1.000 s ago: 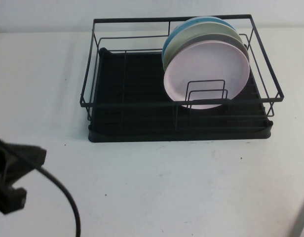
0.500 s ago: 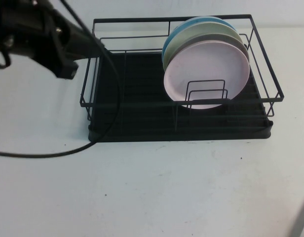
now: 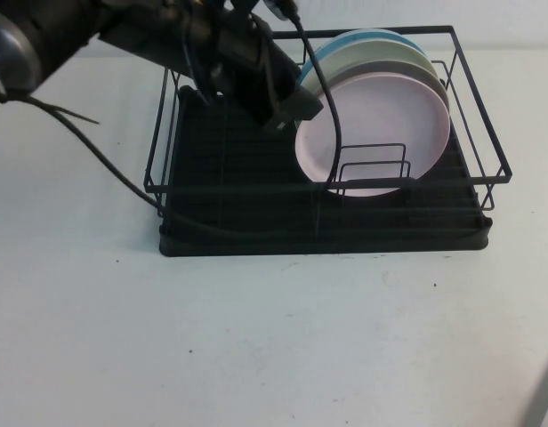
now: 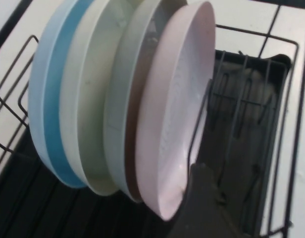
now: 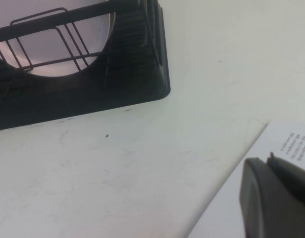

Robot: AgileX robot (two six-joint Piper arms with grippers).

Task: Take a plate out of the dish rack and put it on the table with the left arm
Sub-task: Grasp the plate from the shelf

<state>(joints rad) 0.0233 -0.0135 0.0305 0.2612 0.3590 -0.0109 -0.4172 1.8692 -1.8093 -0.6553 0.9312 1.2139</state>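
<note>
Four plates stand on edge in the rack point(image 3: 327, 191); left to right, the left tool point(image 3: 292, 108), spread I cannot tell, hangs beside the frontmost pink plate point(image 3: 372, 133). It looks stiff, smooth and breakable, best pinched at its rim. The white counter point(image 3: 283, 338) offers bare room; the right tool point(image 5: 276, 201) sits low at the counter's right, spread unclear.

Lab-like bench: bare white table point(image 3: 274, 347), dish rack point(image 3: 323, 227), robot arm point(image 3: 167, 36).

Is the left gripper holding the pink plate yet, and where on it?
Nothing is held. The left gripper is beside the plate at its rim; the right gripper is parked, empty.
</note>
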